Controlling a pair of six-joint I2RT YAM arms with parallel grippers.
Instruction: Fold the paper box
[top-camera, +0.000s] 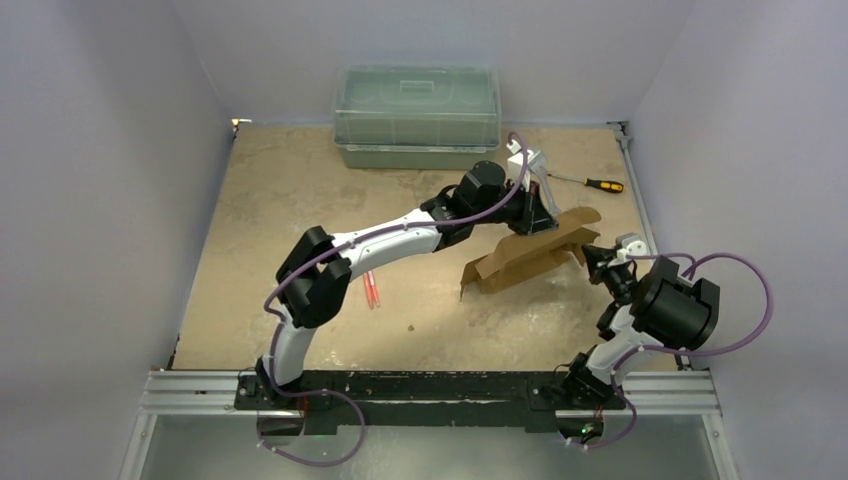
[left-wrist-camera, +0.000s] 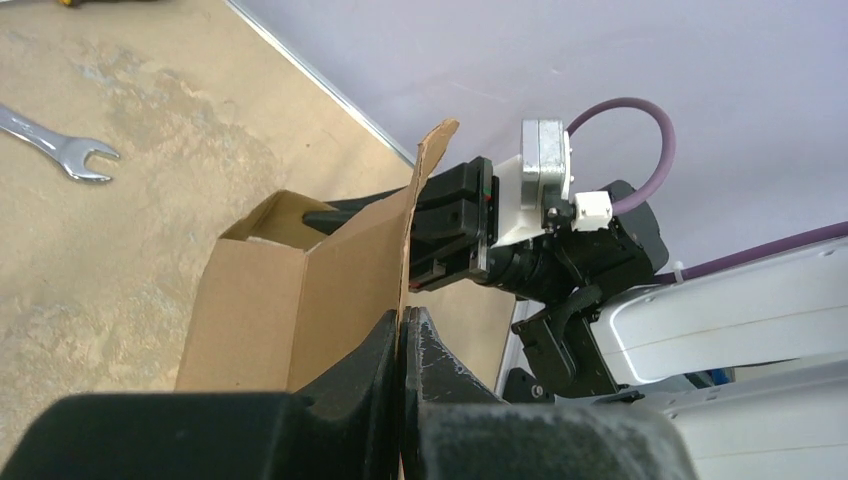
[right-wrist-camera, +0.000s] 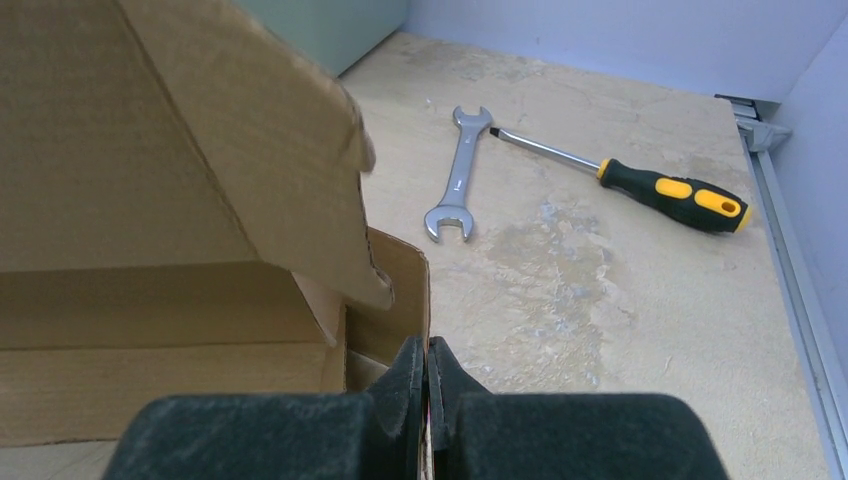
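Observation:
The paper box (top-camera: 525, 255) is a brown cardboard carton, partly formed and held tilted above the table at the right of centre. My left gripper (top-camera: 537, 222) is shut on its upper far edge; in the left wrist view the fingers (left-wrist-camera: 402, 330) pinch a thin upright cardboard flap (left-wrist-camera: 340, 270). My right gripper (top-camera: 592, 255) is shut on the box's right end; in the right wrist view the fingers (right-wrist-camera: 427, 362) clamp a side wall (right-wrist-camera: 405, 290), with a loose flap (right-wrist-camera: 200, 140) hanging above the open inside.
A green translucent plastic bin (top-camera: 417, 115) stands at the back. A yellow-handled screwdriver (top-camera: 592, 183) (right-wrist-camera: 640, 180) and a wrench (right-wrist-camera: 458, 175) (left-wrist-camera: 55, 148) lie at the back right. Red sticks (top-camera: 372, 291) lie near the left arm. A metal rail (top-camera: 637, 200) edges the right side.

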